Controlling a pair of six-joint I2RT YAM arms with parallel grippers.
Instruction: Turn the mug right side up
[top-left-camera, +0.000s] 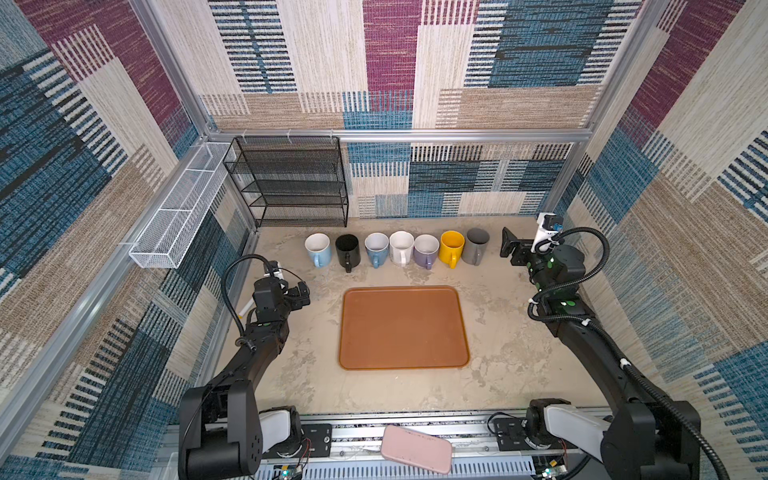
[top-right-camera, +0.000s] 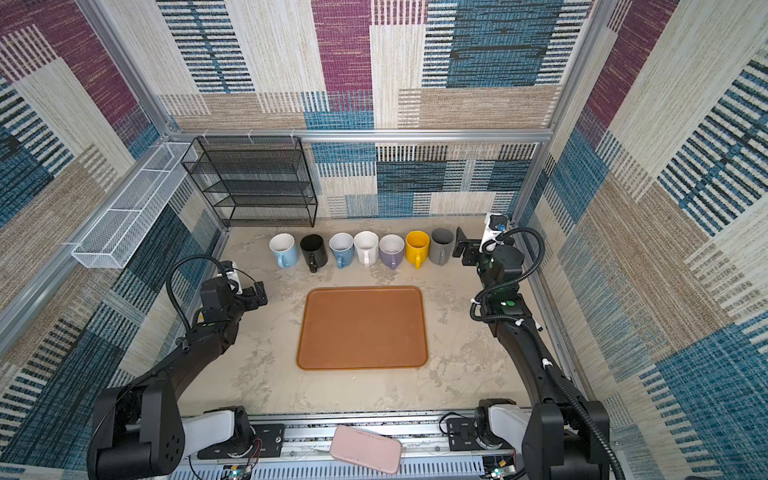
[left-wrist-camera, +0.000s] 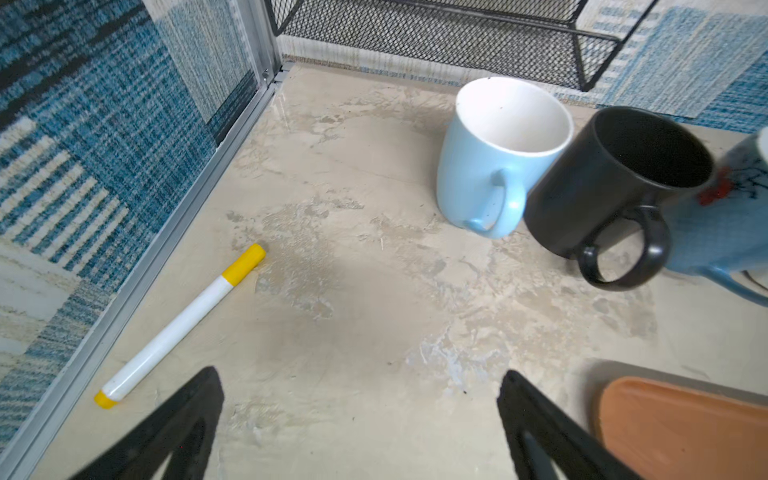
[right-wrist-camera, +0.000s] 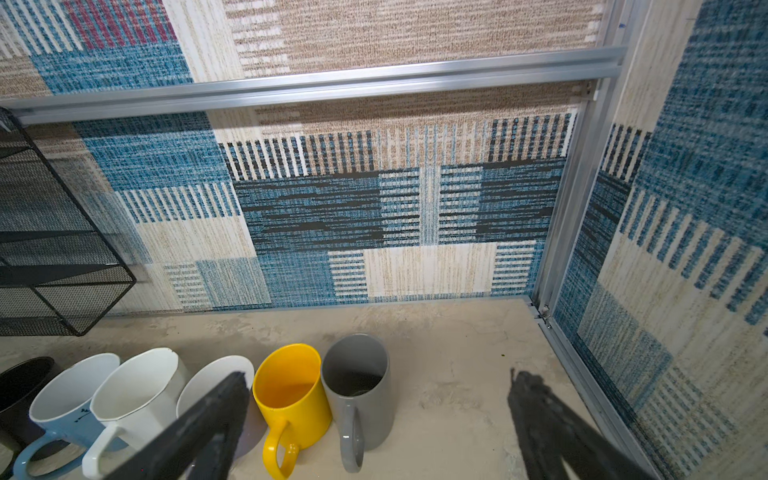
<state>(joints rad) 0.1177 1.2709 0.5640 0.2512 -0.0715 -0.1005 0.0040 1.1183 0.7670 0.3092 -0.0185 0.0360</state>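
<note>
Several mugs stand in a row along the back wall, each with its mouth up and its handle toward the front: light blue (top-left-camera: 318, 248), black (top-left-camera: 347, 248), blue (top-left-camera: 376, 247), white (top-left-camera: 401, 246), lavender (top-left-camera: 426, 250), yellow (top-left-camera: 451, 246) and grey (top-left-camera: 476, 245). My left gripper (top-left-camera: 302, 293) (left-wrist-camera: 359, 374) hovers open over bare table, in front and to the left of the light blue mug (left-wrist-camera: 494, 158). My right gripper (top-left-camera: 508, 246) (right-wrist-camera: 376, 376) is open and empty just right of the grey mug (right-wrist-camera: 357, 390).
A brown tray (top-left-camera: 403, 328) lies mid-table. A black mesh rack (top-left-camera: 291, 183) stands at the back left, with a white wire basket (top-left-camera: 178, 216) on the left wall. A white marker with yellow caps (left-wrist-camera: 178, 324) lies by the left wall. A pink pad (top-left-camera: 415, 449) rests on the front rail.
</note>
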